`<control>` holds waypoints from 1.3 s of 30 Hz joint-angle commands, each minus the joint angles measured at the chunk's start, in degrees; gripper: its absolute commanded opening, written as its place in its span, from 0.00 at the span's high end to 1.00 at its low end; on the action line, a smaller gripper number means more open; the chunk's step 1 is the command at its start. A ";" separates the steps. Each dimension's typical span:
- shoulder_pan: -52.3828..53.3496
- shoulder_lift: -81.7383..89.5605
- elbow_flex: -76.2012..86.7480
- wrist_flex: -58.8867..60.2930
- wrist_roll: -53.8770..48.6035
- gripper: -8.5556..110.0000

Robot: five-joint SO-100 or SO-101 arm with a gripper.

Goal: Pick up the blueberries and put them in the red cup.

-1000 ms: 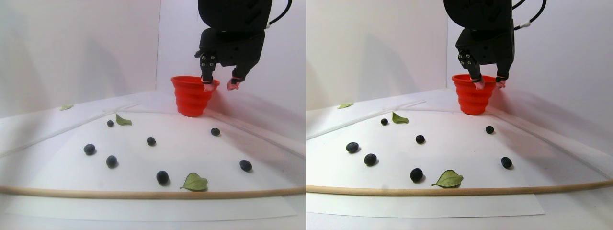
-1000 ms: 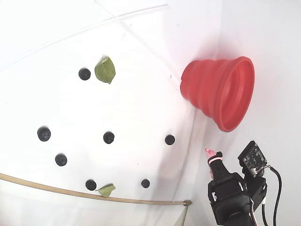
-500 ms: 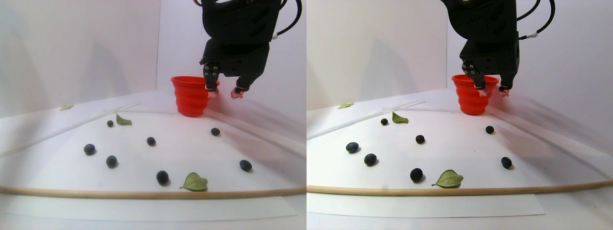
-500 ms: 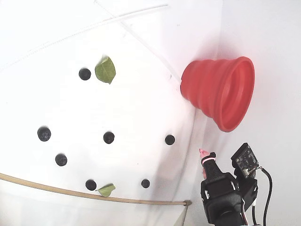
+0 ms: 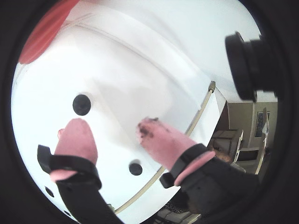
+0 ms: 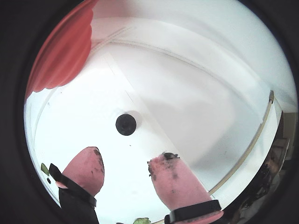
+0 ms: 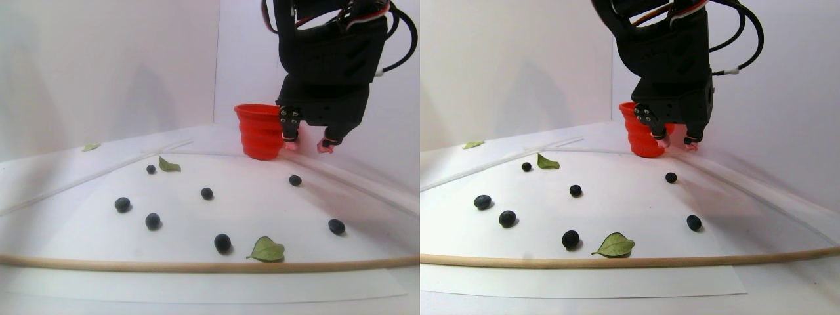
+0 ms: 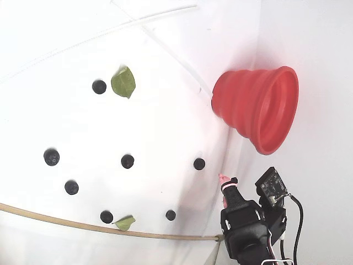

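Note:
Several blueberries lie scattered on the white sheet, among them one nearest the arm, which also shows in the fixed view. The red cup stands upright at the back by the wall, and the fixed view looks into it from the side. My gripper hangs open and empty just right of the cup, below its rim and above the sheet. In a wrist view the gripper has that berry ahead of its stained pink fingertips. In a wrist view the gripper sees two berries, one and another.
Green leaves lie on the sheet: one at the front, one at the back left. A thin wooden rod runs along the sheet's front edge. White walls close in behind and to the right of the cup.
The gripper has dropped from the cup's rim to below it and come forward, away from the cup and toward the nearest berry. Its jaws stay open. Berries and cup have not moved.

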 commanded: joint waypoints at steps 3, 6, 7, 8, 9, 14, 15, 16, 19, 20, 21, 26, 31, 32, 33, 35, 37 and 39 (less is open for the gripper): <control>1.32 -1.23 -4.22 -1.67 0.79 0.77; 0.97 -2.72 -5.10 -2.11 0.88 0.77; 0.97 -3.25 -5.63 -2.11 0.88 0.77; 0.97 -3.69 -5.89 -2.20 0.88 0.77; 0.88 -4.22 -6.24 -2.29 0.88 0.77; 0.44 -7.03 -8.17 -2.90 0.70 0.77; 0.35 -7.38 -8.53 -2.99 0.70 0.77; 0.35 -7.82 -8.88 -3.08 0.62 0.77; -0.09 -9.14 -9.93 -3.43 0.70 0.77; -0.18 -9.58 -10.20 -3.60 0.70 0.77; -0.35 -9.84 -10.46 -3.60 0.79 0.77; -1.14 -11.69 -11.95 -4.31 1.23 0.76; -1.58 -13.45 -14.15 -4.31 1.49 0.76; -1.67 -13.80 -14.50 -4.31 1.41 0.76; -1.67 -14.06 -14.77 -4.31 1.49 0.76; -1.85 -14.94 -15.64 -4.31 1.49 0.76; -1.93 -15.64 -16.35 -4.31 1.41 0.76; -2.02 -16.44 -17.14 -4.31 1.41 0.76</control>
